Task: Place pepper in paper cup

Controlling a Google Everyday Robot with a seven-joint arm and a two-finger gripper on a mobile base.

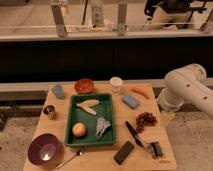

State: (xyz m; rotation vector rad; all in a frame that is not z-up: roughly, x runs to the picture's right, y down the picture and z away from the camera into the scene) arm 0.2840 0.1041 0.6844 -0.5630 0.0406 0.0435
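The pepper (140, 92), slim and orange-red, lies on the wooden table (60, 127) at the back right. The paper cup (116, 83), white and upright, stands just left of it at the back middle, with a small gap between them. My white arm (186, 87) comes in from the right. Its gripper (167, 116) hangs by the table's right edge, to the right of and nearer than the pepper. It holds nothing that I can see.
A green tray (108, 107) in the middle holds a round fruit (79, 129), pale pieces and a grey wrapper. Around it are an orange bowl (84, 86), a grey-blue cup (58, 91), a metal cup (49, 111), a purple bowl (45, 149), a blue sponge (130, 101) and grapes (145, 119).
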